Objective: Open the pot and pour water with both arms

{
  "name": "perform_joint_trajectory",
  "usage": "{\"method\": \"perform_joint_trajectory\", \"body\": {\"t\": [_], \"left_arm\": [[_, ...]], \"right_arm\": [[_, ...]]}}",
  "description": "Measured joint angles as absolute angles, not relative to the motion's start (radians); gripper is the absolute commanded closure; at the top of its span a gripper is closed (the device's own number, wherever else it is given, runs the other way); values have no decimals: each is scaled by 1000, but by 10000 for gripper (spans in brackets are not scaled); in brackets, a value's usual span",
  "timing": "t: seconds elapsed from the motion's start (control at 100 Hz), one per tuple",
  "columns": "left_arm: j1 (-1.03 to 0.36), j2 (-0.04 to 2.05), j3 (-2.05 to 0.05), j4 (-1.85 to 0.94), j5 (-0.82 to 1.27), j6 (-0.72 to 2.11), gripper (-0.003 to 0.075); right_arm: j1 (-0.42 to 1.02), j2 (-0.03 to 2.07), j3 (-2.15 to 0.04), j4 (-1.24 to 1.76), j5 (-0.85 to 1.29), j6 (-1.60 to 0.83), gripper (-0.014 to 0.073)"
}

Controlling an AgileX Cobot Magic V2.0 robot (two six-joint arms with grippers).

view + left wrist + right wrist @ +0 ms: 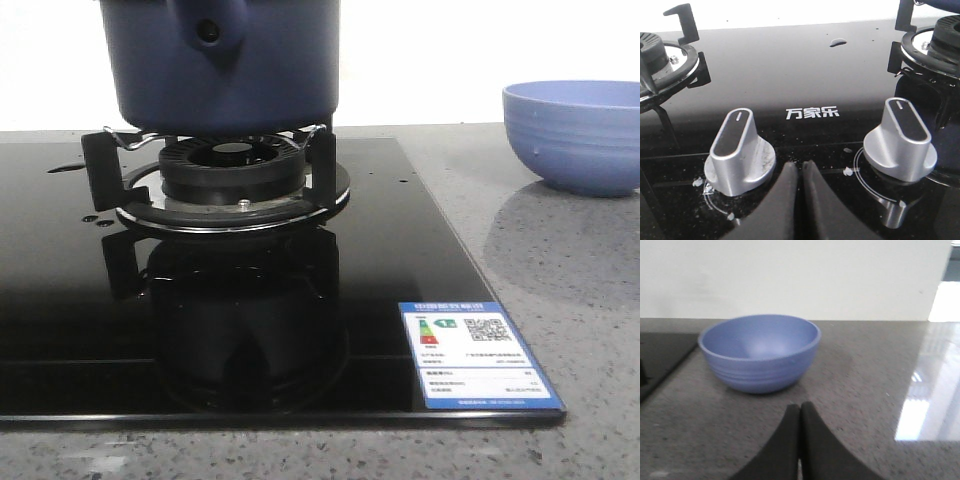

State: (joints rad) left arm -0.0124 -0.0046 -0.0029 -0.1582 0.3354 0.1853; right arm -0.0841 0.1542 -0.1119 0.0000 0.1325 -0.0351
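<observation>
Up at the top centre of the front frame sits the large dark navy-blue round pot (225, 65), matte and straight-sided, its short stubby handle socket with the round hole turned toward the camera. It rests on the black metal pan support (215, 160) over the round black burner (232, 170), and its upper part is cut off by the frame edge, so I cannot tell about a lid.

Below it the glossy black glass hob (200, 330) mirrors the burner; a blue-and-white energy label (475, 355) lies at the lower right of the glass. One lighter-blue ribbed bowl (575, 135) stands apart at the right edge of the frame, on the speckled grey stone countertop (540, 260), with nothing between it and the hob.

My left gripper (801, 172) appears at the bottom centre of its wrist frame, jaws pressed together with nothing in them, hanging over the hob's front strip between two silver control knobs, one at the left (737, 150) and one at the right (900, 140). Two burners peek in at that frame's upper corners.

My right gripper (800, 415) is likewise closed tight and empty, low over the countertop, the bowl centre-left in its frame.
</observation>
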Motion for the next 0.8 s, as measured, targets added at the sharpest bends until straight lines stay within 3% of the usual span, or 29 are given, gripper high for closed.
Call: {"method": "perform_joint_trajectory", "body": {"t": [0.17, 0.46, 0.8], "left_arm": [[-12, -5, -3, -158, 335, 185, 741], [-12, -5, -3, -158, 335, 185, 741], [-12, -5, -3, -158, 335, 185, 741]], "right_arm": [[-158, 118, 9, -100, 107, 67, 658], [-171, -4, 7, -119, 322, 81, 658], [-173, -10, 7, -120, 332, 84, 658]]}}
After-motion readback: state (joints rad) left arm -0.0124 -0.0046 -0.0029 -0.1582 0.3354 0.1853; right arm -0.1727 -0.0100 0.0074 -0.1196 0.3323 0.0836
